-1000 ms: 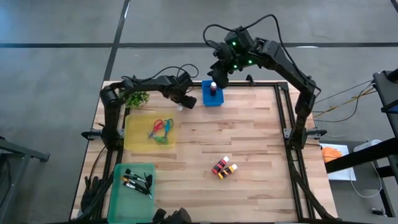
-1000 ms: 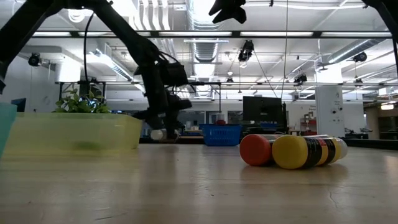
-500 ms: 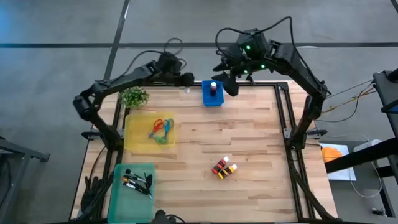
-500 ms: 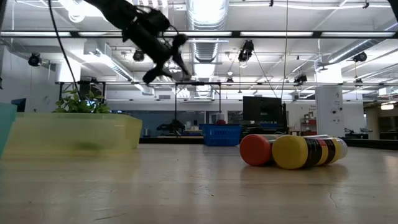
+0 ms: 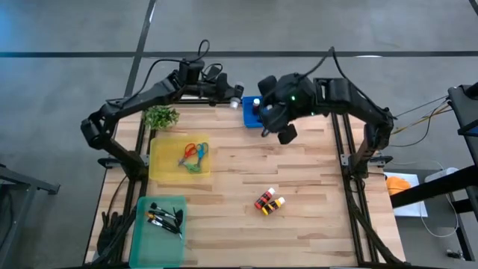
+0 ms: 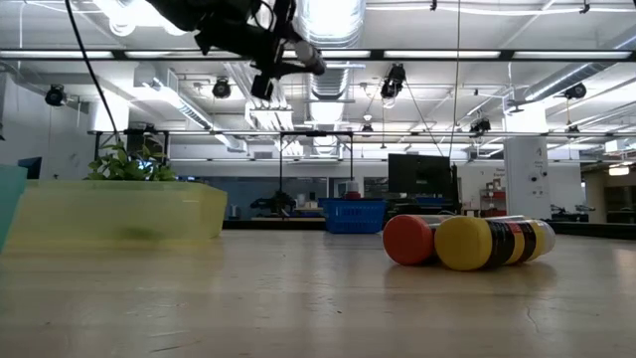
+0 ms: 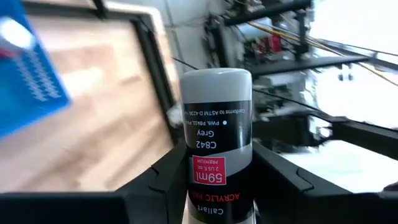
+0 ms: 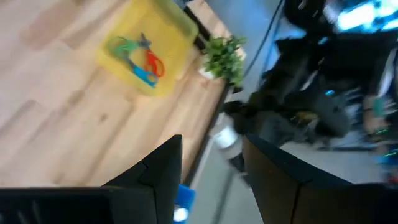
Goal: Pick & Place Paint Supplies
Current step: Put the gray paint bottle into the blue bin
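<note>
The left gripper [image 5: 233,95] is holding a grey paint bottle [image 7: 216,134] clamped between its fingers, high over the table's far edge just left of the blue bin [image 5: 250,114]. The right gripper [image 5: 285,133], fingers parted and empty, is hovering over the bin. Next, seemingly, handing the bottle to the right gripper.

- High view looks straight down on the whole table [image 5: 299,172].
- Low view sits at tabletop height, facing the room.
- Both share the blue bin [image 5: 250,113], the yellow tray [image 6: 119,209] and the lying bottles [image 6: 467,242].
</note>
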Motion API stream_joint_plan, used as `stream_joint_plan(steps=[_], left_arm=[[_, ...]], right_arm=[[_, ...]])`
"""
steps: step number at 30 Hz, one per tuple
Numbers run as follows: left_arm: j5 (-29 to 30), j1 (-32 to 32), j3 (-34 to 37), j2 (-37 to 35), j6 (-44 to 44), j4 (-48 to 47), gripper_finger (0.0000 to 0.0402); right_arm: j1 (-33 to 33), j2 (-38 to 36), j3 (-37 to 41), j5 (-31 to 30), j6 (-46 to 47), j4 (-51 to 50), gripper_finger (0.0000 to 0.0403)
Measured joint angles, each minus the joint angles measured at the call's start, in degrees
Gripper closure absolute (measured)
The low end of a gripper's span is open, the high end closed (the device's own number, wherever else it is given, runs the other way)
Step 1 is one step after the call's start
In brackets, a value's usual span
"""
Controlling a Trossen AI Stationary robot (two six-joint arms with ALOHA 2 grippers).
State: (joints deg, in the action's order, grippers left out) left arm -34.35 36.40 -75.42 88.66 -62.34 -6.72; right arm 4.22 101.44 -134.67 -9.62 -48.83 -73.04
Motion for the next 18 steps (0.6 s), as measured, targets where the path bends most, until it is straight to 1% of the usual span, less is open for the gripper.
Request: stream_joint_plan(steps=[4, 10, 18], left_arm=[[-1.9, -2.3, 0.0, -0.5, -5.1, 3.8, 0.0249], [-3.3, -6.0, 0.0, -1.6, -13.3, 11.8, 0.0249], [-3.3, -8.1, -0.1, -2.3, -15.7, 12.5, 0.0249]], right_arm=[[-1.4, 0.0, 0.0, -3.5, -3.6, 2.1, 0.0236], [-1.6, 0.3, 0.1, -4.0, -5.3, 4.1, 0.0236], [-2.1, 2.8, 0.2, -3.6, -12.5, 6.3, 0.0236]])
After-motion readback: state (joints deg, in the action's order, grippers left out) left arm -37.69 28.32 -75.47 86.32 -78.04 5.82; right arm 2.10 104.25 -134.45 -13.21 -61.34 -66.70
